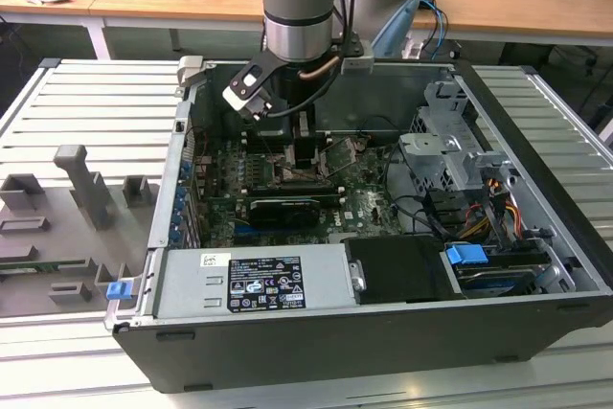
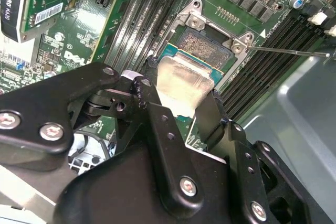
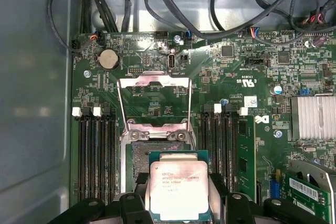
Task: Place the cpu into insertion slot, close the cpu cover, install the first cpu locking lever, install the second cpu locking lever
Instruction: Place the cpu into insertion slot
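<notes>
1. Fingers of the gripper (image 2: 181, 90) clamp the cpu (image 3: 177, 187) by two opposite edges
2. The cpu hangs over part of the insertion slot (image 3: 152, 153), mid-motherboard (image 3: 252, 77), between memory slots (image 3: 97, 150)
3. The cpu cover (image 3: 153, 81) stands swung open beyond the slot

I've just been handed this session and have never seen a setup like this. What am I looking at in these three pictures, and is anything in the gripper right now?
The exterior view is taken from off the arm. It shows a grey robot arm reaching down into an open computer case that sits on a slatted table. The two wrist views come from cameras riding on the arm, looking past its black gripper at the green motherboard. The gripper is shut on the cpu, a pale square chip held by its edges partly over the insertion slot. The cpu cover is flipped open.
</notes>
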